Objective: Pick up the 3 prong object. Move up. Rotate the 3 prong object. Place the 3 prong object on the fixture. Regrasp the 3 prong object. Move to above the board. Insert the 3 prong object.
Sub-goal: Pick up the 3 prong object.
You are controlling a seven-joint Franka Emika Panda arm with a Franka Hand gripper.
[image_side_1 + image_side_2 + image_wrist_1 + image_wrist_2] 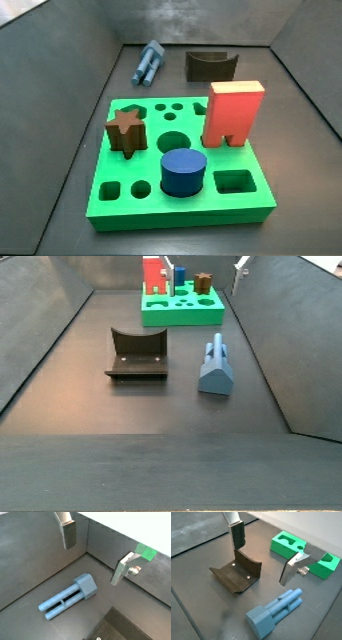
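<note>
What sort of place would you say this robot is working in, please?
Probably a lab test cell for peg insertion: a grey walled bin holding a green board with shaped holes, a dark fixture and a 3 prong object. The gripper hangs open above the floor.

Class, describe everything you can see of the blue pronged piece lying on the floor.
The 3 prong object is a slim grey-blue piece that looks like matte plastic: parallel prongs run from a wider blocky end. It lies flat on the dark floor beside the fixture, apart from it. Nothing touches it; the hand is open above, holding nothing.
</note>
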